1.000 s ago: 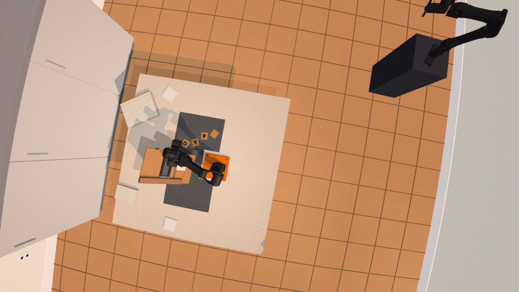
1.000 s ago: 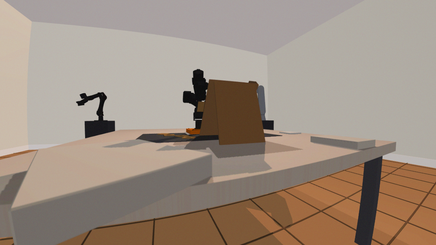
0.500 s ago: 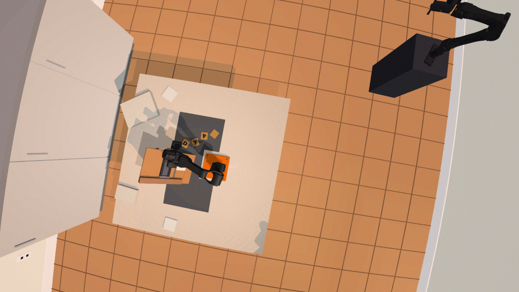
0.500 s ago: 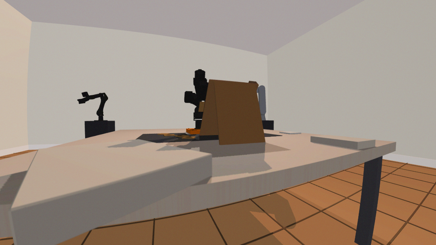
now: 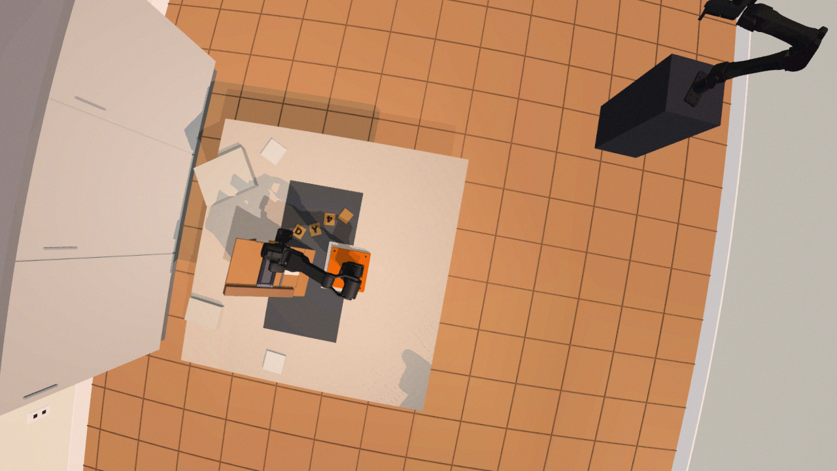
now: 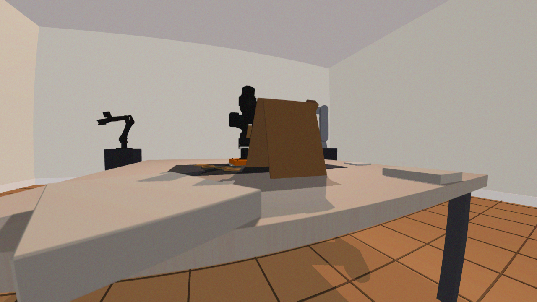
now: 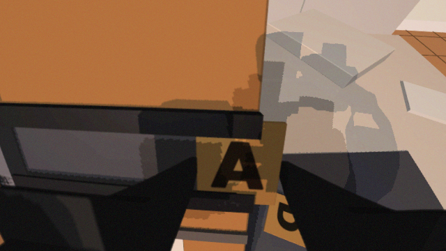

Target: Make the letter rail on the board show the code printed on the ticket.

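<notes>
My gripper (image 7: 237, 165) is shut on the letter tile A (image 7: 272, 153), which reads upright in the wrist view. The tile's left part sits between the dark bars of the letter rail (image 7: 195, 122) (image 5: 265, 275) at its open end; its right part sticks out. The rail to its left shows no tile. The orange-brown board (image 7: 122, 52) (image 5: 242, 263) (image 6: 294, 139) carries the rail. Tile D (image 5: 299, 231) (image 7: 286, 217), tile Y (image 5: 314, 229), tile 4 (image 5: 329, 218) and a tile with no visible mark (image 5: 345, 215) lie beyond the open end. The ticket (image 5: 290, 273) is mostly hidden by the arm, its code unreadable.
A dark mat (image 5: 304, 325) lies under the tiles. An orange box (image 5: 361, 275) is by the arm's base. Pale slabs (image 5: 225, 175) (image 5: 204, 311) (image 6: 420, 175) and small pale squares (image 5: 273, 151) (image 5: 273, 362) lie on the counter (image 5: 403, 234). Another arm (image 5: 784, 58) stands apart.
</notes>
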Robot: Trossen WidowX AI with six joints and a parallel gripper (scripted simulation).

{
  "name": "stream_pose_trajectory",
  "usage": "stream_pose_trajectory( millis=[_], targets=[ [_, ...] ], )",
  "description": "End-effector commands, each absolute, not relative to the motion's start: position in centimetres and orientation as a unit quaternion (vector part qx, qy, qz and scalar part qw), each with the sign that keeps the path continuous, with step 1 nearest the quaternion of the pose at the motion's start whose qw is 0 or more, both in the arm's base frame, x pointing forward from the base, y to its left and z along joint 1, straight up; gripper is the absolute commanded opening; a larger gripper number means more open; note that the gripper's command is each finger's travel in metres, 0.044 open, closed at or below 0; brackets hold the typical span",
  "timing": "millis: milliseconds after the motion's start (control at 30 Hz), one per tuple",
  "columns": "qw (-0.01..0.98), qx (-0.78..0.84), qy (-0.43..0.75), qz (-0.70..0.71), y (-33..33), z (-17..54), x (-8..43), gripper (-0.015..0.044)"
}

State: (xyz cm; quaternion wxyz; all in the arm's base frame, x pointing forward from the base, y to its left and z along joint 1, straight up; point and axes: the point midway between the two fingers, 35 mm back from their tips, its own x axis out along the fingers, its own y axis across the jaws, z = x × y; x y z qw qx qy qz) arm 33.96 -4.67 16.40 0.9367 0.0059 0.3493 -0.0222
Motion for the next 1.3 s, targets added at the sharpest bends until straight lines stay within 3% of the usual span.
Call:
stream_pose_trajectory(
  millis=[0, 1267],
  targets=[
    [0.937, 0.007, 0.348, -0.025, -4.5, 16.4, 34.0, 0.0000],
    [0.937, 0.008, 0.348, -0.024, -2.7, 16.4, 34.1, 0.0000]
  ],
)
